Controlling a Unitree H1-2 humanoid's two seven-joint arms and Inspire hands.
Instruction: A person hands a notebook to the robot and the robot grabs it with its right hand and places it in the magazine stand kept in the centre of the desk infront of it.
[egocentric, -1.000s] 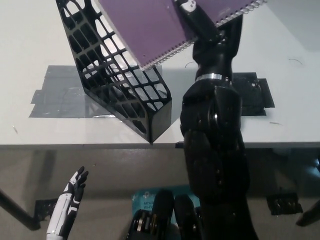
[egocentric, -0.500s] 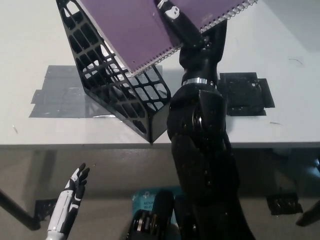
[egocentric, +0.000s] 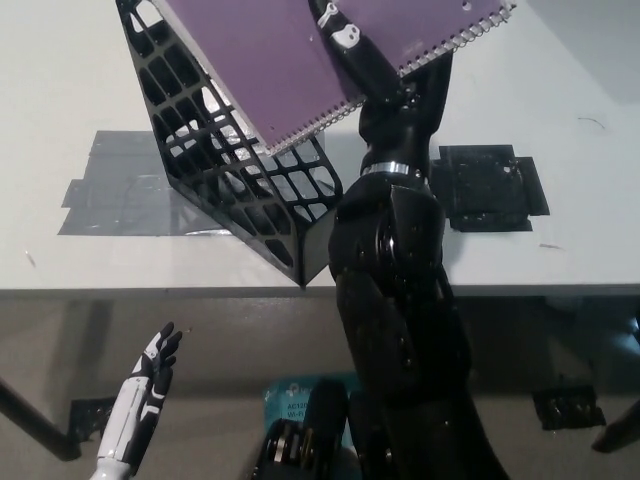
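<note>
Shifted a little leftward since a second ago: black right robot hand (egocentric: 372, 62) and purple notebook (egocentric: 290, 55) alike, now hanging more squarely over the magazine stand (egocentric: 240, 170). Clamped on the notebook's near right part, fingers across the cover. Held tilted, spiral-bound edge facing near and right, long axis slanting from near left up to far right, lower corner just above the stand's open top and apparently not yet seated inside. Stand set left of the wrist, so the coming move judged a lowering down and slightly left. Stand: rigid black plastic lattice, angled walls, on grey tape on the pale surface (egocentric: 60, 80). Notebook: flat matte cover, metal coil. White left robot hand (egocentric: 155, 365) idle at near left, below the surface edge, fingers apart, empty.
</note>
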